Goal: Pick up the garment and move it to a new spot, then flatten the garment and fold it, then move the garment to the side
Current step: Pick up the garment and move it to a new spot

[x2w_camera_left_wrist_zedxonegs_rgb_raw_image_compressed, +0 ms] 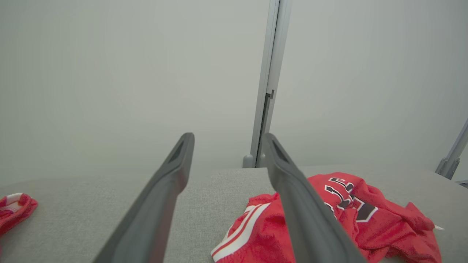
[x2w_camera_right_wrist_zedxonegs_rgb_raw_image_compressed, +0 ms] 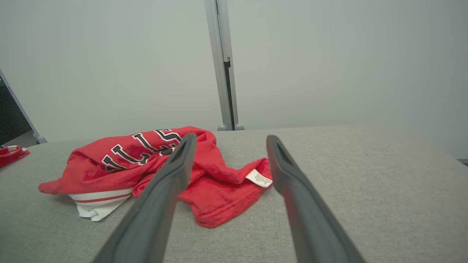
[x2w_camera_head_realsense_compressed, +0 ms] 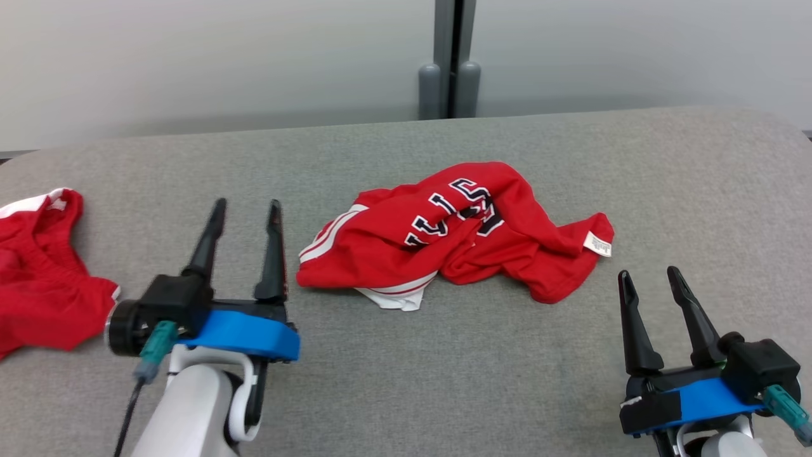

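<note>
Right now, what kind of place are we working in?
Probably an office or lab test station: grey fabric-covered table, pale partition panels joined by a grey post, a crumpled red jersey and a second red garment.

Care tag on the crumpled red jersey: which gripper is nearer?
Right. The right gripper sits just right of the care tag; the left gripper is past the opposite end of the jersey.

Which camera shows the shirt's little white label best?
Right wrist view: the label lies large and unobstructed between the fingers. Head view shows it small, rightmost on the garment; left wrist view, a sliver.
</note>
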